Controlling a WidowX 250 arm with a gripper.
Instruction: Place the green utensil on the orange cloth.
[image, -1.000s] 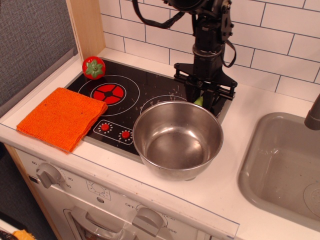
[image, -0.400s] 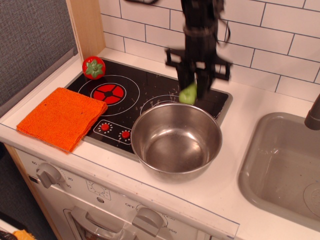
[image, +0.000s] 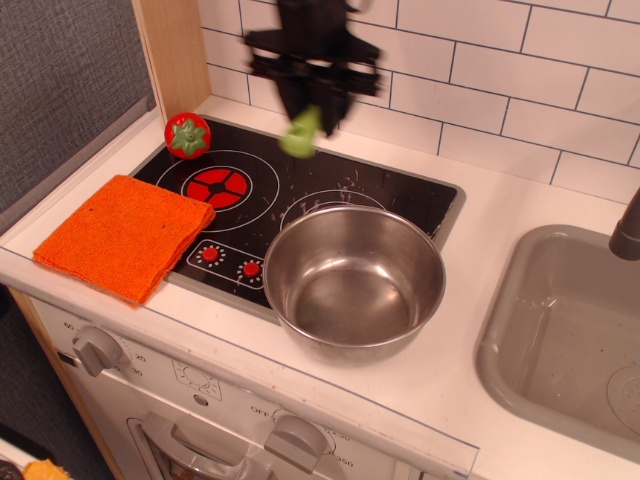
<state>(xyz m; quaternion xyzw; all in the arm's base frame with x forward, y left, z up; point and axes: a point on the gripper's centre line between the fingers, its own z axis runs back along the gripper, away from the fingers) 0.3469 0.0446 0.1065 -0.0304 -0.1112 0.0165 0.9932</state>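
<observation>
Gripping the green utensil (image: 301, 133), the pincer (image: 312, 105) hangs above the stove (image: 300, 190).

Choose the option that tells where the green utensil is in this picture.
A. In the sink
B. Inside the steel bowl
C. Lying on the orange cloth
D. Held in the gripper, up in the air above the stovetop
D: the green utensil hangs from the gripper above the black stovetop, while the orange cloth, the steel bowl and the sink hold nothing green.
</observation>
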